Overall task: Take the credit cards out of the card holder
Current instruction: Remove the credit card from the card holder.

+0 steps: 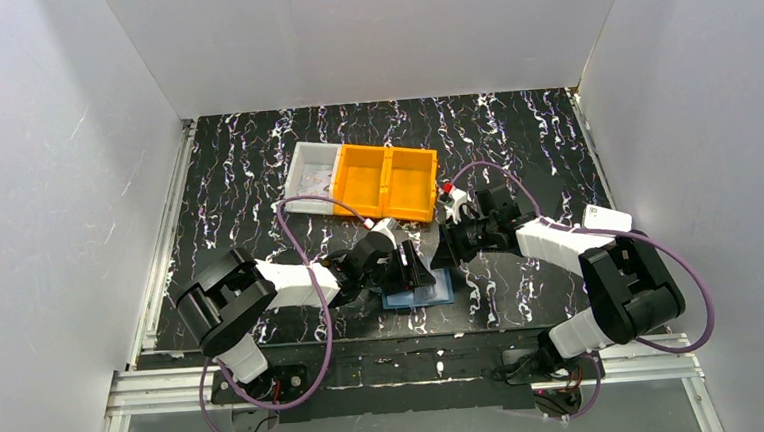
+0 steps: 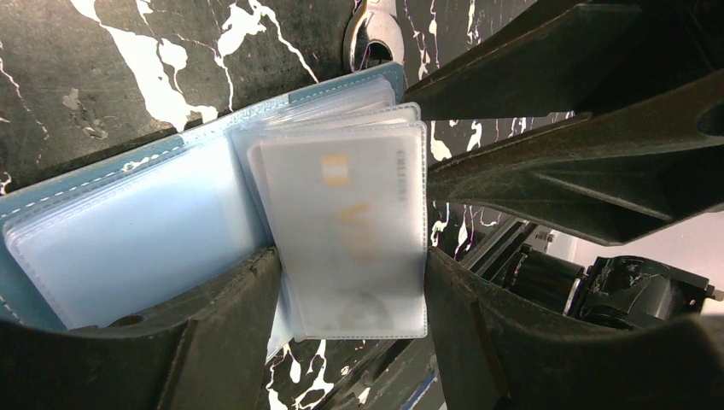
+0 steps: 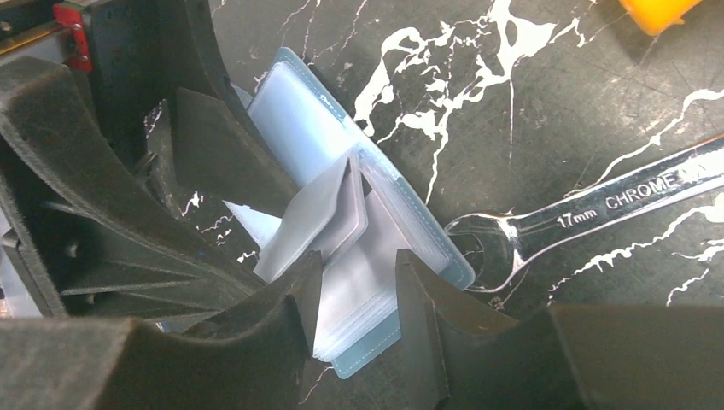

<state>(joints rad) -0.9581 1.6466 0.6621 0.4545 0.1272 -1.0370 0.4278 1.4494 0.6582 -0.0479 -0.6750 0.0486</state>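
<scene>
1. Card holder (image 1: 431, 294): lies open and flat on the tabletop (image 1: 514, 138), near the front edge, between the two grippers. The light blue inside faces up, with clear sleeves fanned on both halves.

2. Credit card (image 2: 350, 231): a pale card with faint gold print, inside a clear sleeve leaf. The leaf is raised off the spine and tilted. The right wrist view shows it standing above the flat sleeves. Whether the other sleeves hold cards cannot be told.

3. Left gripper (image 2: 350, 266): jaws partly open, set across the width of the raised leaf. One finger bears on each long edge of the leaf, so the gripper has hold of the card holder by this leaf, with the card inside.

4. Right gripper (image 3: 354, 275): jaws partly open, nothing pinched. The fingertips (image 3: 294, 299) stand over the free edge of the sleeve stack on the half next to the wrench (image 3: 598, 205). Whether they press on the stack cannot be told.

5. Wrench: lies flat, its open end just beside the outer edge of the card holder.

6. Orange bin (image 1: 386, 181) and clear tray (image 1: 310, 175): side by side and touching, farther back on the tabletop, apart from the card holder
</scene>
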